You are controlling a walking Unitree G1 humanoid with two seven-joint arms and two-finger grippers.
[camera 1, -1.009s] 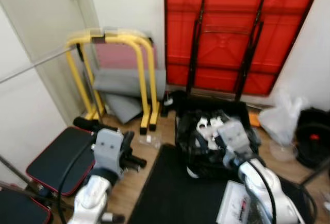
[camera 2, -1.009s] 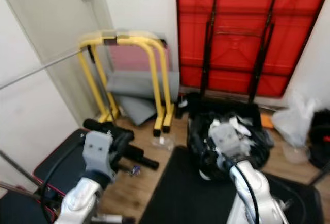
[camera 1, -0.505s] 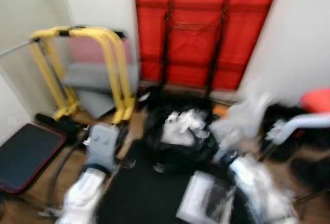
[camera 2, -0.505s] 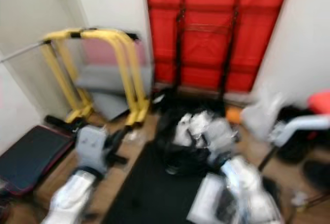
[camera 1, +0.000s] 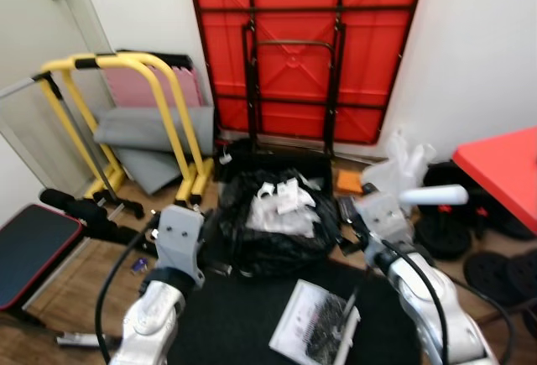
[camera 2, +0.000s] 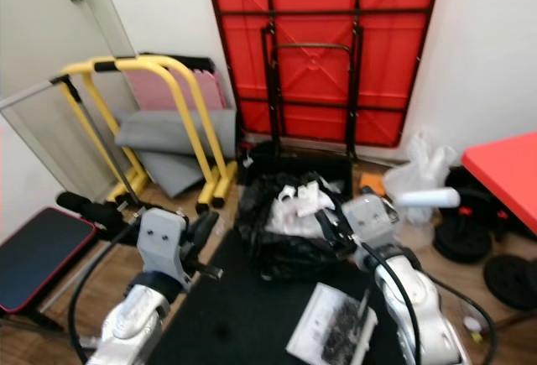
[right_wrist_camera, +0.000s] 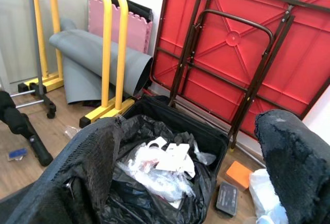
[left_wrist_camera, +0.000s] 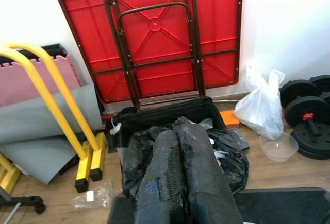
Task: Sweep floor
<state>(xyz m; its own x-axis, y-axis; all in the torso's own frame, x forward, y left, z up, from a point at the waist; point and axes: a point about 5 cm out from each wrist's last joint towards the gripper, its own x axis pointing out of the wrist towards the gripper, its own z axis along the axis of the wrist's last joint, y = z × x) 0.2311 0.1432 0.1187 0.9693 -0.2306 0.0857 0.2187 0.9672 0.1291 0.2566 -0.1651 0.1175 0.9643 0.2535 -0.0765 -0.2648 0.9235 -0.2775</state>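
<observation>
Left gripper point(left_wrist_camera: 181, 183) fingers pressed together, right gripper point(right_wrist_camera: 196, 172) fingers spread wide, both near the centre-frame black trash bag point(camera 1: 273, 235).

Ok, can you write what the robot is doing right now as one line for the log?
left claw shut, empty | right claw open, empty | both raised toward black trash bag | white printed item on mat
</observation>
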